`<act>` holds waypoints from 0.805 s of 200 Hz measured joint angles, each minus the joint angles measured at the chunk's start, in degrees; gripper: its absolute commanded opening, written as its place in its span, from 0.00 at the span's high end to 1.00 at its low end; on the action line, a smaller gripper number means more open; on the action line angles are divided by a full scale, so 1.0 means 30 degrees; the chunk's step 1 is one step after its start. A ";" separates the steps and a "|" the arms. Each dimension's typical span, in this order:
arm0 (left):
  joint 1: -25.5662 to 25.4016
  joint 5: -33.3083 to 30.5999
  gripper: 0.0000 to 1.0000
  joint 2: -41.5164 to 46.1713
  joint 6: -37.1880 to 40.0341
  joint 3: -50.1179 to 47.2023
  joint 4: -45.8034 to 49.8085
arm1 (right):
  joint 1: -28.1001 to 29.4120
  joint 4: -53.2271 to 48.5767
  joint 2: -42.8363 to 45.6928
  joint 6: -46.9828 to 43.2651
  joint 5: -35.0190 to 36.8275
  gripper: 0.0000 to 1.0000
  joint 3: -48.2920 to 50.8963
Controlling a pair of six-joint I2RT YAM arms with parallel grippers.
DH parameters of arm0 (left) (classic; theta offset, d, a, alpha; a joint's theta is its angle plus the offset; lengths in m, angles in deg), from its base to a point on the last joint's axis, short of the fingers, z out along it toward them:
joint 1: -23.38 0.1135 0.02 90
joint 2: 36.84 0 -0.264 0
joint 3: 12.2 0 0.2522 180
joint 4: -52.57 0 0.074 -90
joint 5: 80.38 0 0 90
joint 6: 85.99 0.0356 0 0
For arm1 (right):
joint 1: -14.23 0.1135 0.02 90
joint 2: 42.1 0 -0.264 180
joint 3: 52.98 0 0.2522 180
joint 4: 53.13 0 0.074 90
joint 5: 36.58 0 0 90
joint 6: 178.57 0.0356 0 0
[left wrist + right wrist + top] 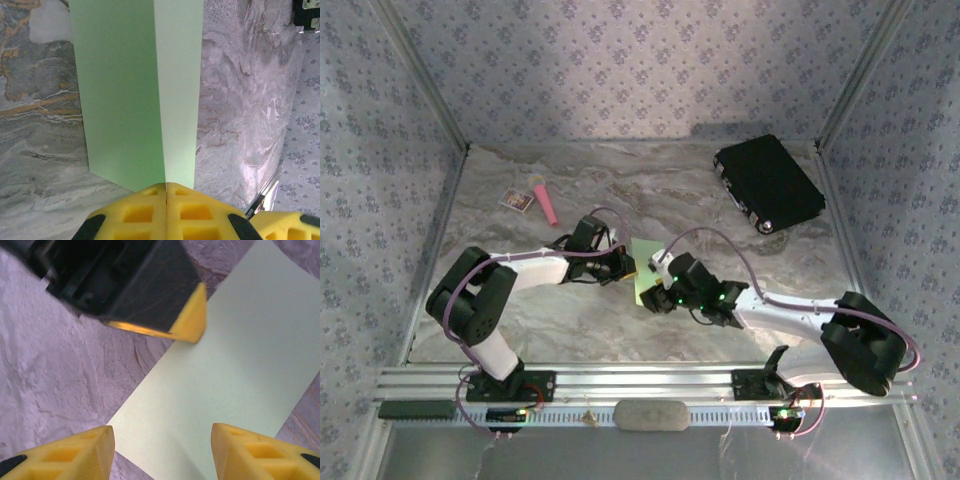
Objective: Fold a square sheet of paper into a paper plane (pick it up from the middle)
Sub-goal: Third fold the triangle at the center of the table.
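The square sheet of paper (pixel 644 270) is lime green and lies at mid-table between both arms. In the left wrist view the sheet (pixel 125 90) is folded along a straight centre crease, with one half darker and the other paler. My left gripper (pixel 166 186) is shut on the near end of that crease, its yellow fingertips pressed together. Seen from above, the left gripper (pixel 626 266) is at the sheet's left edge and the right gripper (pixel 655 290) at its near right. In the right wrist view my right gripper (pixel 162 440) stands open just above the pale sheet (pixel 225 370), holding nothing.
A black case (pixel 768 182) lies at the back right. A pink stick with a yellow tip (pixel 544 200) and a small white card (pixel 517 201) lie at the back left. Patterned walls enclose the marble table (pixel 570 320). A metal rail (pixel 640 382) runs along the near edge.
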 measured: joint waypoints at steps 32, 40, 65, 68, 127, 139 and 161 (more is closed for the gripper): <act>0.0029 -0.0007 1.00 0.0036 0.0000 0.0000 0.0080 | 0.3060 0.1450 -0.0743 -0.2761 0.3373 0.32 0.0087; 0.0029 0.0000 1.00 0.0080 0.0000 0.0000 0.0080 | 0.3650 0.1829 -0.1027 -0.3206 0.4146 0.32 0.0138; 0.0029 0.0000 1.00 0.0255 0.0000 0.0000 0.0087 | 0.4954 0.3009 -0.1996 -0.4269 0.6477 0.34 0.0437; 0.0029 -0.0007 1.00 0.0262 0.0000 0.0000 0.0087 | 0.5064 0.3140 -0.2120 -0.4401 0.6703 0.34 0.0474; 0.0029 0.0000 1.00 0.0321 -0.0007 0.0000 0.0066 | 0.6812 0.4823 -0.5144 -0.6186 1.1344 0.36 0.0525; 0.0029 -0.0007 1.00 0.0321 -0.0007 0.0000 0.0066 | 0.6885 0.5034 -0.5472 -0.6419 1.1978 0.41 0.0525; 0.0029 -0.0007 1.00 0.0321 -0.0007 -0.0007 0.0066 | 0.6892 0.5428 -0.5566 -0.6528 1.2735 0.51 0.0525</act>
